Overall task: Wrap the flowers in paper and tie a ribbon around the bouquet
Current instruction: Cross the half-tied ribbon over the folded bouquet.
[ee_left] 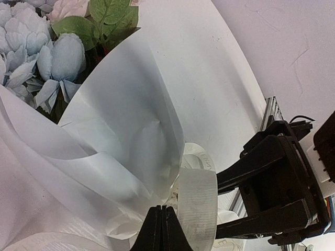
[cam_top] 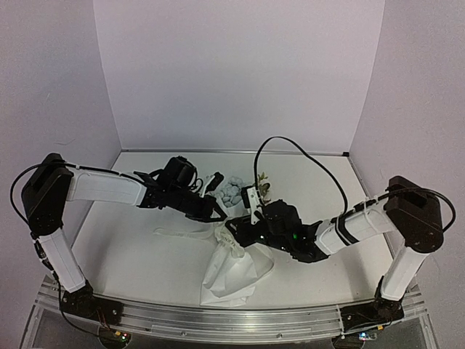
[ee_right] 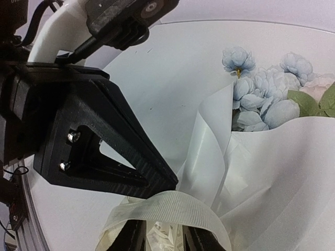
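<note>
Top cam: whole bouquet (cam_top: 234, 273); wrist cams: ribbon (ee_left: 197, 203) closeup.

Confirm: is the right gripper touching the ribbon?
Touching. Right wrist view: the ribbon curves in a loop over both fingertips of the open right gripper, with crumpled paper visible in the gap between them.

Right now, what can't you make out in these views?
Top view: both arms' jaws cover the cinch of the bouquet; knot or none, cannot tell.
Both wrist views: the ribbon runs off the bottom edge.
All views: stems of the flowers are hidden inside the paper.
Left wrist view: ribbon lettering too faint to read.
Left wrist view: left jaws shut; their tips hide whether ribbon is pinched.
</note>
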`<state>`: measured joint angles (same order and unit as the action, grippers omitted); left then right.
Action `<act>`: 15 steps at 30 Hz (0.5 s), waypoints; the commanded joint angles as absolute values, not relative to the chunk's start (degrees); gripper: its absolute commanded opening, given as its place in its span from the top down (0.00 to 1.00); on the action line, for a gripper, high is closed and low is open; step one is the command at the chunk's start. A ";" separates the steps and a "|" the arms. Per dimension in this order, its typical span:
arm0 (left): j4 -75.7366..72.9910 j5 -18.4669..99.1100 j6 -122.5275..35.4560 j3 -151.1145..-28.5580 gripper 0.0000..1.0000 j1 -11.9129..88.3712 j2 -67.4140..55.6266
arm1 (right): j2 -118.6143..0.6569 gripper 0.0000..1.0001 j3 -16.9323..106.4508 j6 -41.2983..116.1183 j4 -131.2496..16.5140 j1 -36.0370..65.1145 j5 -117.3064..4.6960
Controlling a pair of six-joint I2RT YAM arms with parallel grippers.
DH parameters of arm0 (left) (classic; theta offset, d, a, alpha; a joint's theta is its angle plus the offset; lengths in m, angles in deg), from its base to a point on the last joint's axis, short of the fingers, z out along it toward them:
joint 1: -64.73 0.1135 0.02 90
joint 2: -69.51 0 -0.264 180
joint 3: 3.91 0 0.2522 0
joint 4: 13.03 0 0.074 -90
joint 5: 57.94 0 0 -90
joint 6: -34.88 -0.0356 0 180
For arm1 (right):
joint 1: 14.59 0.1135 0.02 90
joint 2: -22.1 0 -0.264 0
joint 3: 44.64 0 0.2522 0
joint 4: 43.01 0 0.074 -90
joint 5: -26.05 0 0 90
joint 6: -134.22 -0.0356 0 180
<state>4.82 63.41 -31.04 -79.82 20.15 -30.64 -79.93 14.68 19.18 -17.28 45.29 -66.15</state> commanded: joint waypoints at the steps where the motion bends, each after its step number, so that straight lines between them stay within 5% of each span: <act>1: 1.57 62.96 -30.91 -79.17 1.00 19.99 -27.58 | -75.70 0.73 13.00 18.14 -21.18 45.39 -67.83; 15: 0.99 62.72 -30.59 -77.63 1.00 19.99 -26.63 | -63.17 0.64 13.04 17.35 -46.82 47.43 -65.37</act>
